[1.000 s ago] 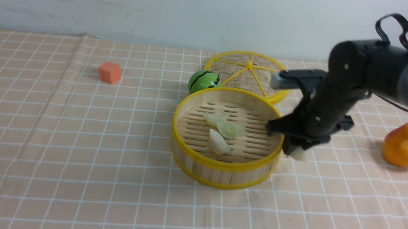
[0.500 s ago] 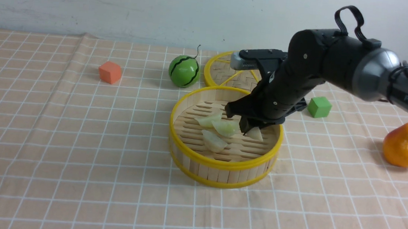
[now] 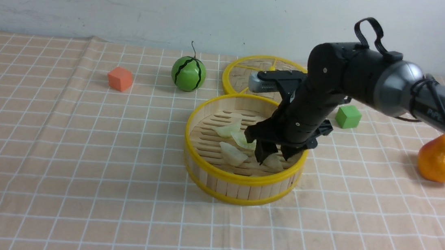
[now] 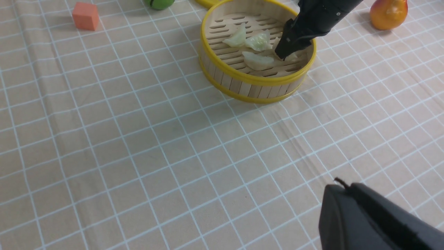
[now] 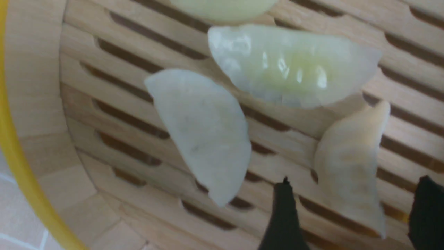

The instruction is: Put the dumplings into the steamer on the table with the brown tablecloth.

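The steamer [image 3: 241, 179] stands mid-table on the brown tablecloth [image 3: 79, 168]. Two green dumplings [image 3: 226, 130] [image 3: 246, 142] and a cream one [image 3: 232, 153] lie on its slat floor. My right gripper [image 3: 273, 157] is down inside the steamer, open, with its fingers either side of the second cream dumpling [image 3: 275, 163], which lies on the floor. In the right wrist view that dumpling [image 5: 350, 163] rests between the fingertips [image 5: 284, 215], beside the pale one [image 5: 204, 132] and a green one [image 5: 291, 66]. My left gripper [image 4: 341, 194] hangs shut and empty over bare cloth, away from the steamer [image 4: 256, 80].
The woven lid [image 3: 248, 72] lies behind the steamer. A toy watermelon [image 3: 188, 74] and an orange cube [image 3: 120, 79] are at the back left. A green cube [image 3: 348, 116] and a pear [image 3: 439, 160] are to the right.
My right gripper carried the cream dumpling from outside the right rim into the steamer, lowered it and opened. The watermelon rolled left, away from the steamer.
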Controlling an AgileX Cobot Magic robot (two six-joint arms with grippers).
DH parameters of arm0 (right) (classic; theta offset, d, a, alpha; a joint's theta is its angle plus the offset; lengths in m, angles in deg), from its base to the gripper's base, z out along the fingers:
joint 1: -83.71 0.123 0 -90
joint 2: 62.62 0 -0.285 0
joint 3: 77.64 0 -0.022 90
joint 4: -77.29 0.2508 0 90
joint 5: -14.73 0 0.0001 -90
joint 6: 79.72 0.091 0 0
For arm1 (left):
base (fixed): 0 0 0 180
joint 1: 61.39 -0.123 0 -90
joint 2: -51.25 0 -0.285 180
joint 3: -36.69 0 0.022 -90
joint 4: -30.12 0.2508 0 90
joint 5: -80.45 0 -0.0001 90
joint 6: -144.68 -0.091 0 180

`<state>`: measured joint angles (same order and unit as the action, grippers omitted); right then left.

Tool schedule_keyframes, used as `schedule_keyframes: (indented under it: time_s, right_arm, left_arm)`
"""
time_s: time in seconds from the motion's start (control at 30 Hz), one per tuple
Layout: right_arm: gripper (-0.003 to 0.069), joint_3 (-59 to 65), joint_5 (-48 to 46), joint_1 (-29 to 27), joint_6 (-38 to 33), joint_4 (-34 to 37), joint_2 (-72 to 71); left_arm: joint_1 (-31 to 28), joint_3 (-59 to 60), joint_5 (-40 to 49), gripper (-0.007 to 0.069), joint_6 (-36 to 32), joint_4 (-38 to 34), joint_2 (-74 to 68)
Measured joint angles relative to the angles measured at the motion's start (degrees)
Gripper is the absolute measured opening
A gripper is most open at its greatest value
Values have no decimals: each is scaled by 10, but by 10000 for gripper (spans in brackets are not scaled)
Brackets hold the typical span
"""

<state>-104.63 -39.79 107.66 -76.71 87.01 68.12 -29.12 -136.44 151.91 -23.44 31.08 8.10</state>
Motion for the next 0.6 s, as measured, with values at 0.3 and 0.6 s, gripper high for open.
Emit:
schedule_keyframes:
  time_s: [0.3,0.6]
  right_arm:
    - [405,1,-150,0,-73,16,-147]
    - [171,166,-56,0,-146,89,-383]
  left_arm:
    - [0,139,-29,11,0,-3,125]
    - [0,385,-255,15,2,2,312]
